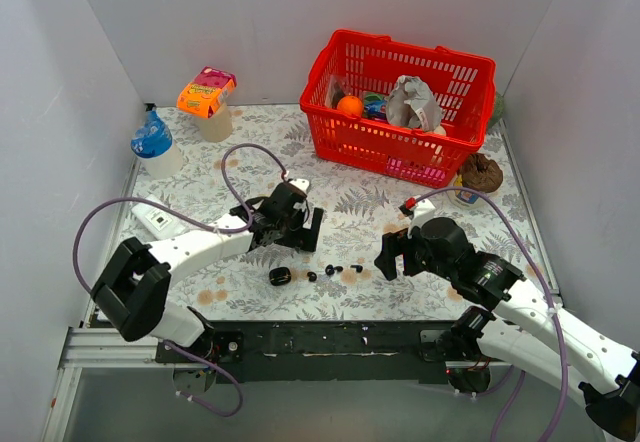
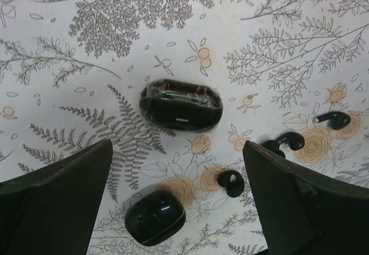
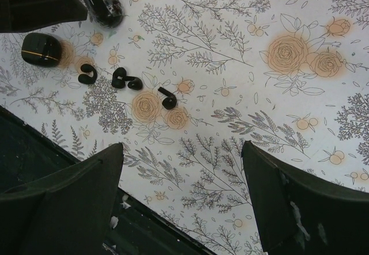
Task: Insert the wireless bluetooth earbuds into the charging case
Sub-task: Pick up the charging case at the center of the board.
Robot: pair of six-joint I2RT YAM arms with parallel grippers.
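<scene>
Both pincers gape wide and empty: the left pincer (image 2: pixel 177 144) hangs above the charging case (image 2: pixel 180 106) at centre frame, likely to steady it, while the right pincer (image 3: pixel 183 145) hovers lower right of the earbuds (image 3: pixel 125 79), which lie loose in a row on the table (image 3: pixel 288 12), none seated.

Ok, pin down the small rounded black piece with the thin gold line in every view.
Top external: the rounded black piece lies low and left of centre, at the left end of the row of small bits.
Left wrist: bottom centre, below the larger oval piece.
Right wrist: far left, upper part.
Shared landmark: the curled earbud nearest it, seen in all three.
</scene>
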